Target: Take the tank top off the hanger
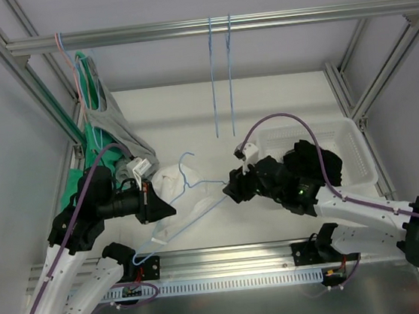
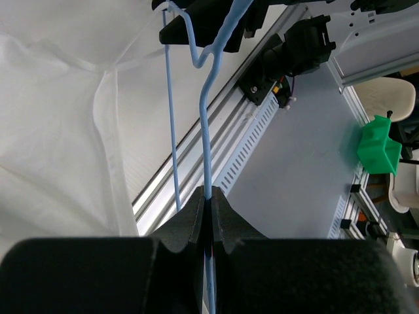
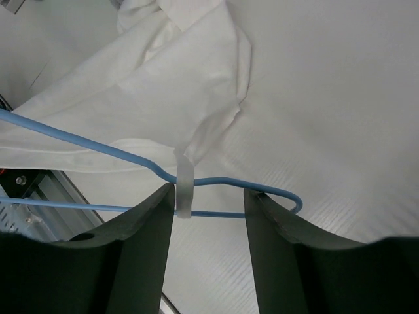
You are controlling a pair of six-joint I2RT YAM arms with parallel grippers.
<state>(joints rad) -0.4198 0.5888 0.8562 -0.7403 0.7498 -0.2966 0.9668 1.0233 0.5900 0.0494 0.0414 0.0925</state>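
White basket (image 1: 362, 155) right of the hanger (image 3: 222, 181), interior partly behind right arm (image 1: 311, 183)

The light-blue wire hanger (image 3: 98, 148) sits over the middle of the white table (image 1: 279, 103). The white fabric tank top (image 1: 169, 184) is draped on its left part. The left pincer (image 1: 171, 207) clamps the hanger's left wire, and the right pincer (image 3: 209, 196) straddles its right end. The white plastic basket (image 1: 350, 158) sits to the hanger's right. Behind it, two blue wire hangers (image 1: 222, 80) hang from the aluminium rail (image 1: 292, 17).
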